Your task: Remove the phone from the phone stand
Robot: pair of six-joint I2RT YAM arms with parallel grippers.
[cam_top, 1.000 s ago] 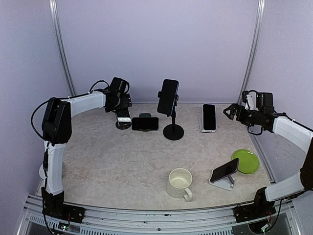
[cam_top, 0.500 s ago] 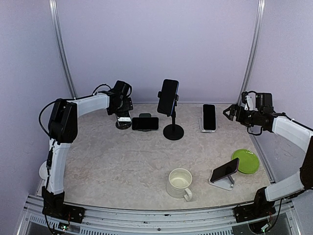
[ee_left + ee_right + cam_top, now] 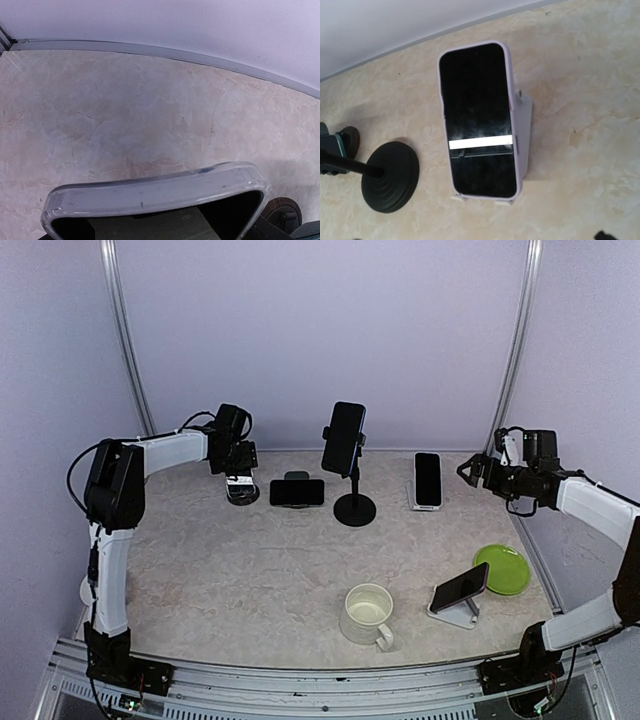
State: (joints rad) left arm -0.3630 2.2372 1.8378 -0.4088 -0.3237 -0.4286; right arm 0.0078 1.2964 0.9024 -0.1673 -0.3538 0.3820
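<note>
My left gripper [image 3: 238, 478] is at the back left, shut on a phone in a clear grey case [image 3: 155, 192]. The phone's edge fills the bottom of the left wrist view, and my own fingers are hidden there. A small dark round stand [image 3: 241, 495] sits right beneath it. I cannot tell whether the phone still touches the stand. My right gripper [image 3: 470, 471] hovers open at the back right, beside a phone in a pale case [image 3: 479, 120] that leans on a white stand [image 3: 524, 125].
A landscape phone [image 3: 297, 492] stands just right of my left gripper. A tall black stand [image 3: 354, 508] holds a phone [image 3: 343, 437] at the back centre. A cream mug [image 3: 368, 613], a green plate [image 3: 502, 569] and a tilted phone on a white stand [image 3: 459, 587] are at the front right.
My left gripper has moved a little to the left with the phone. The right arm has not moved.
</note>
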